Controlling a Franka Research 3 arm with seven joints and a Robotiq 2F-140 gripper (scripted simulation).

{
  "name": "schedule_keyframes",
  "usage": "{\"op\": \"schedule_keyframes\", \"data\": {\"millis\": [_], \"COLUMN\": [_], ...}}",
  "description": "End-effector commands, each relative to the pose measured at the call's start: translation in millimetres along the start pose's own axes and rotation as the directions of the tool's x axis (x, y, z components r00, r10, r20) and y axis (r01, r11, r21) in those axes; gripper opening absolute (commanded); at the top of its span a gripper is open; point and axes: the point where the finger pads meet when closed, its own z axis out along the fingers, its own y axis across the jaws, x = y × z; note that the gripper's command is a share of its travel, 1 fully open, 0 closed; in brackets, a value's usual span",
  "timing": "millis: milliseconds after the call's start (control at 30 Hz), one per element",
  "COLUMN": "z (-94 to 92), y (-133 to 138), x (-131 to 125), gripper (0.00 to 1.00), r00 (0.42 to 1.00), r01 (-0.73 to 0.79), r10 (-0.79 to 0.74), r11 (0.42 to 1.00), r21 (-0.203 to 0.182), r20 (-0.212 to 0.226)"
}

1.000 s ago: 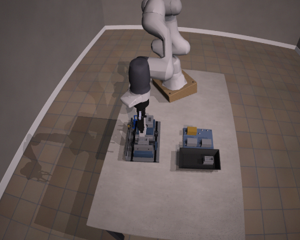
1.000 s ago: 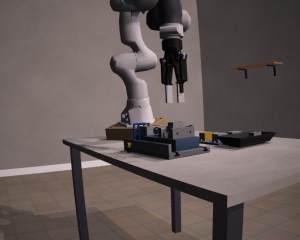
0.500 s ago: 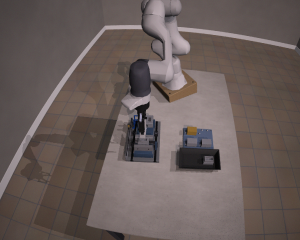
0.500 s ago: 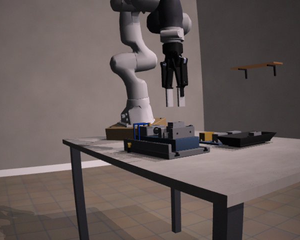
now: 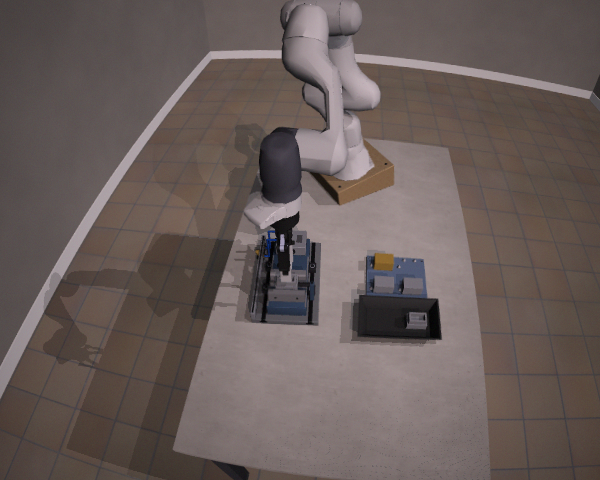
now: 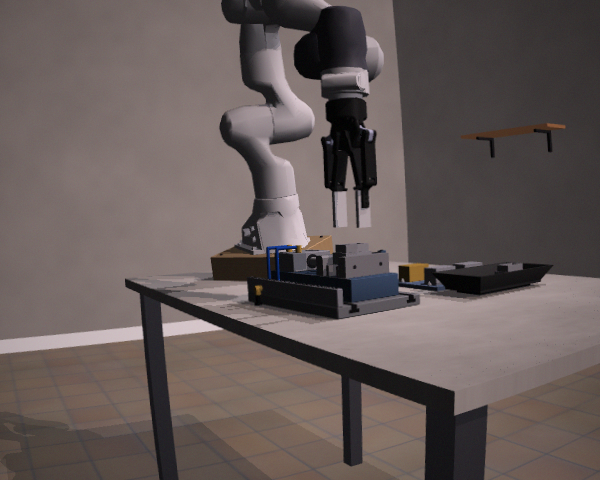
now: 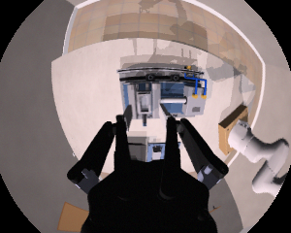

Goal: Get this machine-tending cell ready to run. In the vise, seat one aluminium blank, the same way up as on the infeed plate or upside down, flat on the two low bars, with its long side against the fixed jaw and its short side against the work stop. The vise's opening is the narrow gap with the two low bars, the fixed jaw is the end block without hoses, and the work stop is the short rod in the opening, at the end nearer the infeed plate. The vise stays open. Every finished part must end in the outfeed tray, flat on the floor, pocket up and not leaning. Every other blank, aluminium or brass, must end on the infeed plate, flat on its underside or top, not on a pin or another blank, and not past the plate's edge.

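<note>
One block (image 6: 353, 248) sits in the vise (image 6: 336, 289) directly beneath your gripper (image 6: 351, 223), whose fingers (image 6: 339, 209) stand part-spread and empty; descend plumb, straddle it evenly, then clamp before lifting it out of the vise.

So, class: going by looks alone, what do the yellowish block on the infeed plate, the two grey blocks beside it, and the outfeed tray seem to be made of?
Yellowish block: likely brass, from its dull golden colour.
Two grey blocks: probably aluminium, a pale matte grey.
Outfeed tray: a matte black; plastic or coated metal, the look leaves it open.
</note>
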Motion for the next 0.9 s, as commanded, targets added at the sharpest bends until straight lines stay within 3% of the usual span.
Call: {"op": "schedule_keyframes", "data": {"millis": [0,333,867], "z": [6.2,18.9,23.0], "y": [-2,-2,-2], "x": [3,3,3], "gripper": [0.40,0.40,0.40], "r00": [1.000,1.000,1.000], "r01": [-0.002,-0.002,-0.002], "r10": [0.002,0.002,0.002], "r11": [1.000,1.000,1.000], "r21": [0.008,0.008,0.008], "r20": [-0.004,-0.004,-0.004]}}
